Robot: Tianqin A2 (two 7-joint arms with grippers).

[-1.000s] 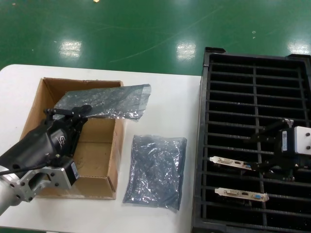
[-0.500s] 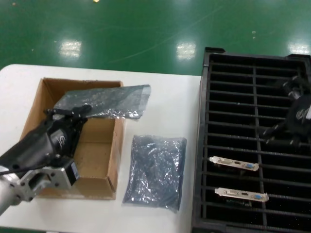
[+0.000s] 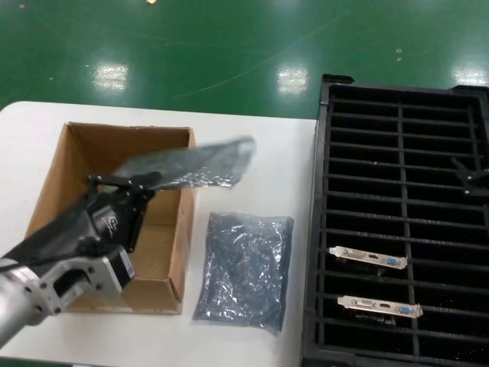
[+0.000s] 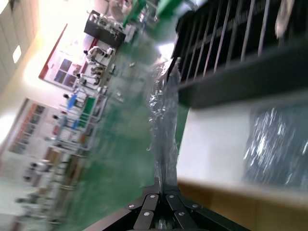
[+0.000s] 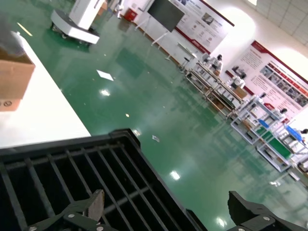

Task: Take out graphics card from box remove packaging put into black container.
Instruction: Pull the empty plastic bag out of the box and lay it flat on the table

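My left gripper (image 3: 126, 182) is shut on one end of a grey-blue anti-static bag (image 3: 191, 162) and holds it tilted above the brown cardboard box (image 3: 53, 164). In the left wrist view the fingers (image 4: 161, 185) pinch the bag (image 4: 163, 125); I cannot tell what is inside it. Two graphics cards (image 3: 368, 258) (image 3: 380, 307) stand in slots of the black container (image 3: 401, 191). My right gripper (image 3: 470, 174) is at the container's right edge, mostly out of view. In the right wrist view it (image 5: 166, 211) is wide open and empty above the container (image 5: 72, 168).
A second crinkled anti-static bag (image 3: 244, 267) lies flat on the white table (image 3: 252, 153) between the box and the container; it also shows in the left wrist view (image 4: 276, 144). Green floor lies beyond the table.
My left gripper has carried the bag a little to the right. My right arm has pulled away from above the cards to the container's right edge.
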